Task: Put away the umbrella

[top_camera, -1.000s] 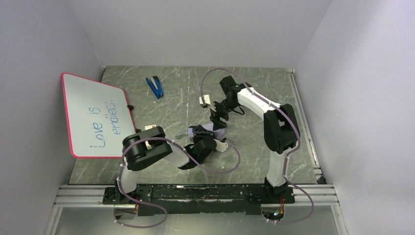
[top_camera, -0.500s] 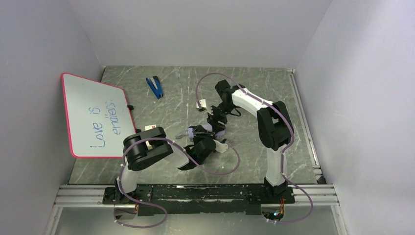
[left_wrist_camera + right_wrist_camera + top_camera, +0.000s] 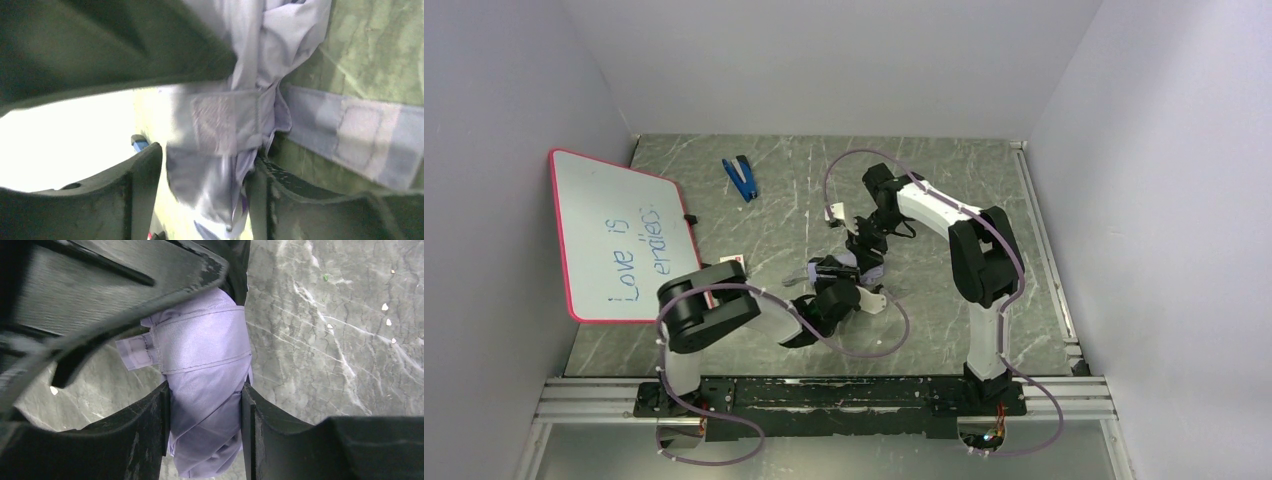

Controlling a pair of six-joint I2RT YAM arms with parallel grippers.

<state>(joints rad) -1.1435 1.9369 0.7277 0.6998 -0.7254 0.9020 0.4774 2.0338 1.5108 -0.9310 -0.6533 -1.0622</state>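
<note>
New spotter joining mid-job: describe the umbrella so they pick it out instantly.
Start at the middle of the dark marbled table. The umbrella is the bundle between the left claw and right claw: the only soft, pale lavender thing, unlike the whiteboard and blue tool further left.

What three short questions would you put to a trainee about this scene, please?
1. True or false: the umbrella sits between the fingers of the right gripper.
2. Which colour is the border of the whiteboard? A blue, B pink-red, C black.
3. On which half of the table, left or right, does the blue tool lie?
Key: 1 true; 2 B; 3 left.
</note>
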